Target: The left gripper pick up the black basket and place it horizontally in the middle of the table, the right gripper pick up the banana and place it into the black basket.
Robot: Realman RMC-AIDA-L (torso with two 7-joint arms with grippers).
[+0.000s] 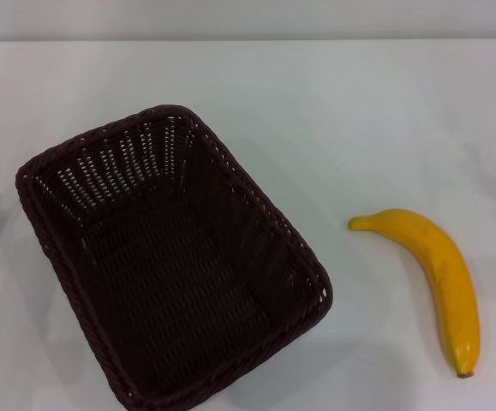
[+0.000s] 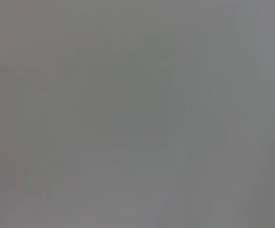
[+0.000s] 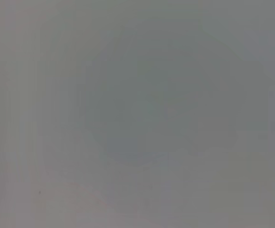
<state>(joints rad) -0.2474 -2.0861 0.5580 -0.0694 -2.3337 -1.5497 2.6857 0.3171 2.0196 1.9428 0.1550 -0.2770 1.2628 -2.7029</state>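
Black basket (image 1: 175, 265) set at a slant on the white surface (image 1: 359, 111), left of centre, banana (image 1: 432, 278) lying well apart to its right, neither gripper in view, wrist views plain grey.

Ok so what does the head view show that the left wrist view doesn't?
Only the head view shows the black basket, lying askew toward the robot's left on the table, and the banana lying apart from it toward the robot's right. The basket holds nothing. Only the left wrist view: nothing distinct, just a blank grey field. Shared: neither view shows an arm or tool.
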